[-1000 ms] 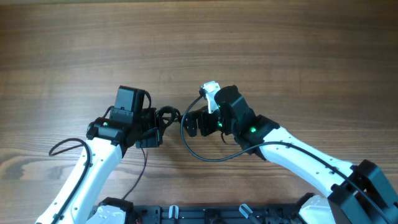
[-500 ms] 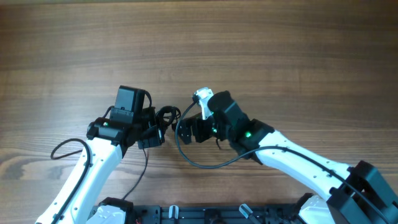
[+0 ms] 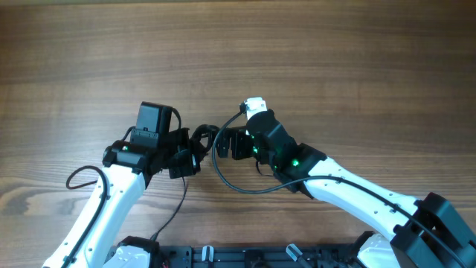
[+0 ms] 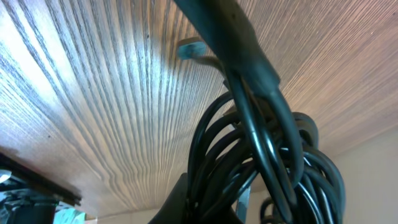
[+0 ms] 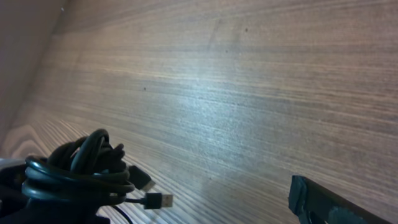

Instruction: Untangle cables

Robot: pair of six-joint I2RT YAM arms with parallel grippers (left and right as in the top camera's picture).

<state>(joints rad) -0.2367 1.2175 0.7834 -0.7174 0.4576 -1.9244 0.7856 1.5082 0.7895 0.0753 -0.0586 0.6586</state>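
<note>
The left gripper [image 3: 187,155] is fully closed and is clamped on the cables [image 3: 202,137], a compact black bundle of loops located directly at its tip. In the left wrist view the loops hang close in front of the camera and fill the lower right of the picture, with the wooden table [image 3: 335,59] behind them. The bundle hangs clear of the table. The bundle sits between the two tools. The right gripper [image 3: 227,144] is immediately beyond the bundle on its far side, with its jaws spread to full width and nothing held between them. In the right wrist view only one finger [image 5: 323,200] is visible, at the lower right. The bundle lies ahead of that finger and off to its left, well apart from it. A USB plug [image 5: 160,200] projects from the bundle toward the finger. A thicker black lead [image 3: 238,184] curves from beside the right gripper back over the right arm [image 3: 357,193]
</note>
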